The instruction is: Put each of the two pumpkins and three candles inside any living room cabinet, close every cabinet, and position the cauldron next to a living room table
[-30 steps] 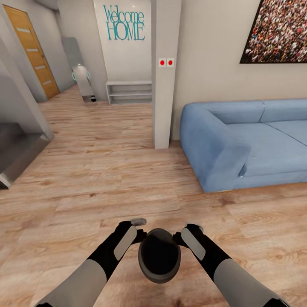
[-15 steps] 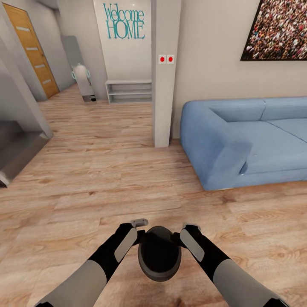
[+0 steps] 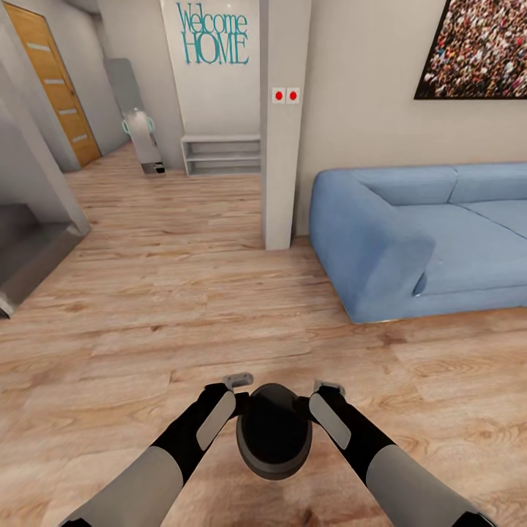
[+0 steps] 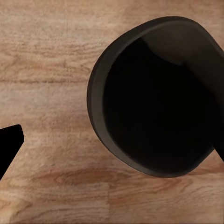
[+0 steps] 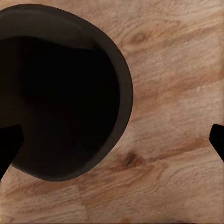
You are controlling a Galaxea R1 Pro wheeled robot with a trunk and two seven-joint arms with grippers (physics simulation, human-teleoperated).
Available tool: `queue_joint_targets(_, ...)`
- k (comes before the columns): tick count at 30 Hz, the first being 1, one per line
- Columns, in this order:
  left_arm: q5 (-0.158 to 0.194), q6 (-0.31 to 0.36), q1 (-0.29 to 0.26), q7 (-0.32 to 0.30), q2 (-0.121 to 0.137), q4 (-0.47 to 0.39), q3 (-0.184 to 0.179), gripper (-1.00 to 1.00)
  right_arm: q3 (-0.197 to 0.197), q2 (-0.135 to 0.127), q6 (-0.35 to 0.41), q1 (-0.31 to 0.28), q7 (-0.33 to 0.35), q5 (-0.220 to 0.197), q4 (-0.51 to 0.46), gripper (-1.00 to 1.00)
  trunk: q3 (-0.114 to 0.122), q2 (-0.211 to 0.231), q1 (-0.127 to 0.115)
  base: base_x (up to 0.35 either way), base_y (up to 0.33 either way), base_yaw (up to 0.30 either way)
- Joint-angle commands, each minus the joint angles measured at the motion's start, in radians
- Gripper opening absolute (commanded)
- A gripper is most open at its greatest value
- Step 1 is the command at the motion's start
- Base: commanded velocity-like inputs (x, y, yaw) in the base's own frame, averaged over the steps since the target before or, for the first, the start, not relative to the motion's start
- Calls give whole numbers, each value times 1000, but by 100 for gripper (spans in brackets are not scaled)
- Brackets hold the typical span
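The black cauldron [image 3: 274, 433] stands on the plank floor, low in the head view, mouth facing up. It is not held, but stands beneath and between my two grippers. My left gripper [image 3: 240, 392] hovers over its left side and my right gripper [image 3: 316, 396] over its right side. In the left wrist view the cauldron [image 4: 154, 98] lies between widely spread fingers [image 4: 9, 145], with a gap beside the shown one. In the right wrist view one of the spread fingers [image 5: 9, 145] overlaps the cauldron's mouth [image 5: 56, 93]; the other stands far off over bare floor. Both grippers are open.
A blue sofa [image 3: 410, 234] stands ahead on the right, its arm nearest me. A white pillar [image 3: 282, 124] with two red switches rises ahead. A low shelf [image 3: 221, 155] and a wooden door [image 3: 55, 84] lie down the hallway. Grey steps [image 3: 29, 249] are at the left.
The whole picture has shifted slightly, so the camera has moved. The cauldron sits a little higher in the picture and looks slightly larger between my two grippers.
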Motion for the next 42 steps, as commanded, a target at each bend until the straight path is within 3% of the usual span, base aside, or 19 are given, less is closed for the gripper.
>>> queue_joint_targets(1, 10, 0, -1, 10, 1, -1, -4, 100, 4, -1, -3, -1, -9, -8, -1, 100, -4, -8, 4, 0, 0, 0)
queue_joint_targets(42, 10, -19, -1, 8, 1, -1, -4, 100, 4, -1, -15, -1, -9, -8, 0, 100, -133, -295, 161, 0, 0, 0)
